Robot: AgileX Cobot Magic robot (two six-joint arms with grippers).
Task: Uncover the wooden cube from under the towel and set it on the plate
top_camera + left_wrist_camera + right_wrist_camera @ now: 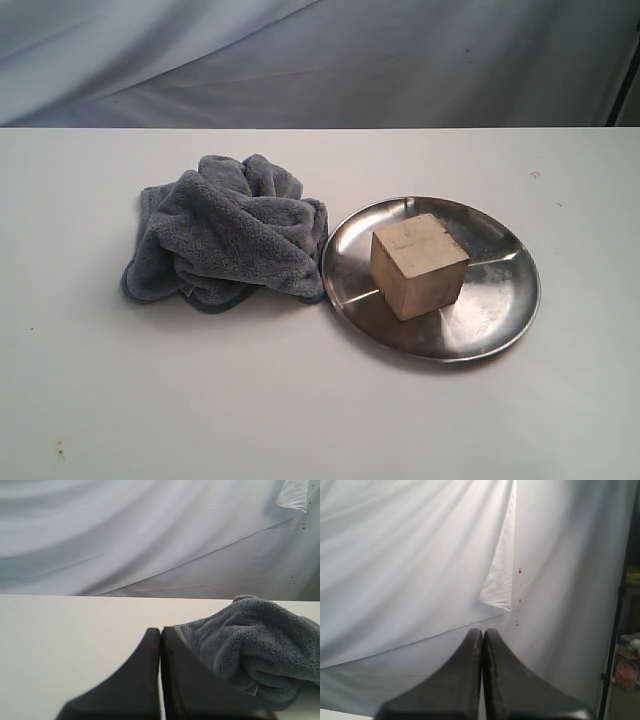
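The pale wooden cube stands uncovered on the round steel plate, a little left of the plate's middle. Just left of the plate lies the dark grey towel, bunched in a heap with its edge touching the plate's rim. No arm shows in the exterior view. In the left wrist view my left gripper is shut with nothing in it, low over the table, with the towel beyond and beside its fingers. My right gripper is shut and empty, facing the white backdrop.
The white table runs wide around the towel and plate. A draped white sheet hangs behind its far edge. At the edge of the right wrist view a dark post and some clutter stand off the table.
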